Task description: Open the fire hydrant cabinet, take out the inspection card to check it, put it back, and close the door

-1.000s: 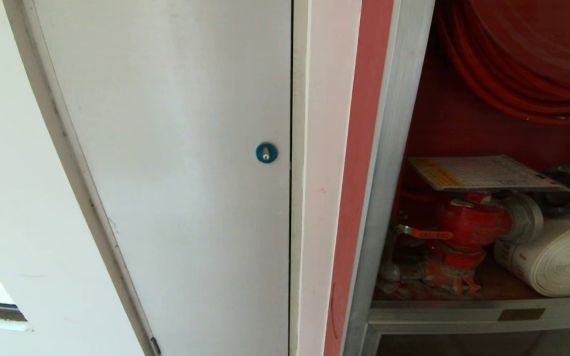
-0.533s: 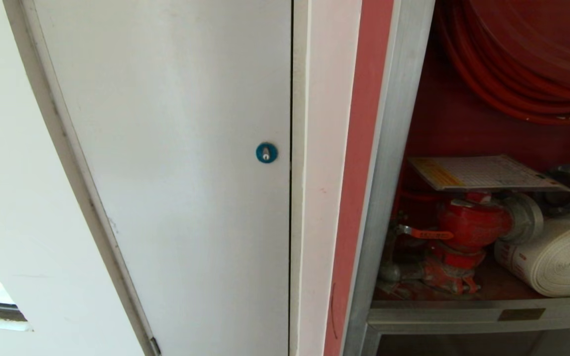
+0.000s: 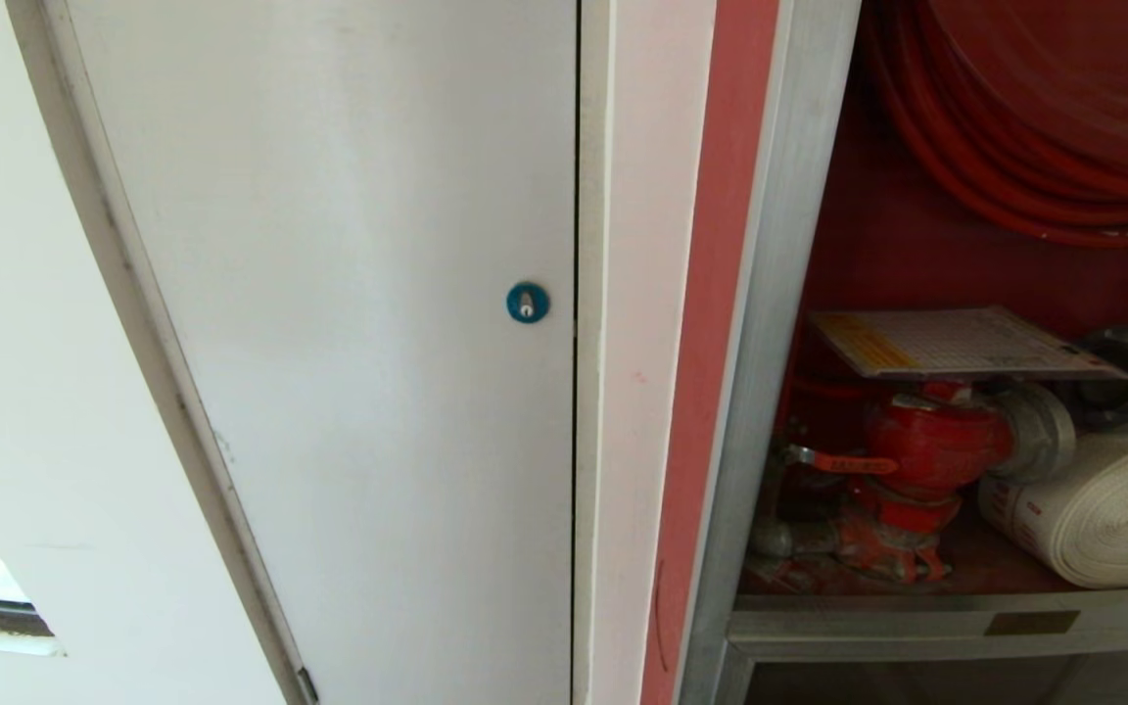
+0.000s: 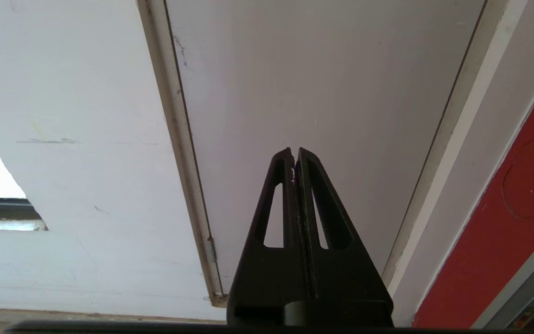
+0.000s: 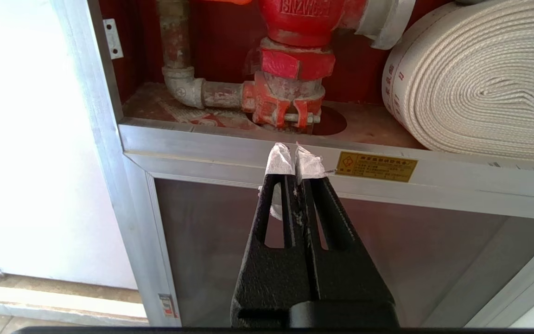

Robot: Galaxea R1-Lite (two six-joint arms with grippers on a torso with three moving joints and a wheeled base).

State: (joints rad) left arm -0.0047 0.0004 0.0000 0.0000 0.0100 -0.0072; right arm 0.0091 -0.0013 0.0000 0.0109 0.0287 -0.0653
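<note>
The fire hydrant cabinet [image 3: 770, 294] stands open on the right of the head view, its red inside showing. The inspection card [image 3: 956, 343] lies flat on top of the red valve [image 3: 926, 441], beside the white rolled hose [image 3: 1103, 509] and under the red hose reel [image 3: 1044, 117]. The white door is in view. My right gripper [image 5: 295, 150] is shut and empty, its taped tips in front of the cabinet's silver sill [image 5: 230, 144], below the valve [image 5: 295, 69]. My left gripper [image 4: 294, 153] is shut and empty, facing the plain white panel.
A plain white door with a blue round lock [image 3: 527, 303] fills the left of the head view, with white wall beside it. Under the sill sits a dark panel in an aluminium frame [image 5: 341, 250] and on the sill a small yellow plate [image 5: 376, 166]. Neither arm shows in the head view.
</note>
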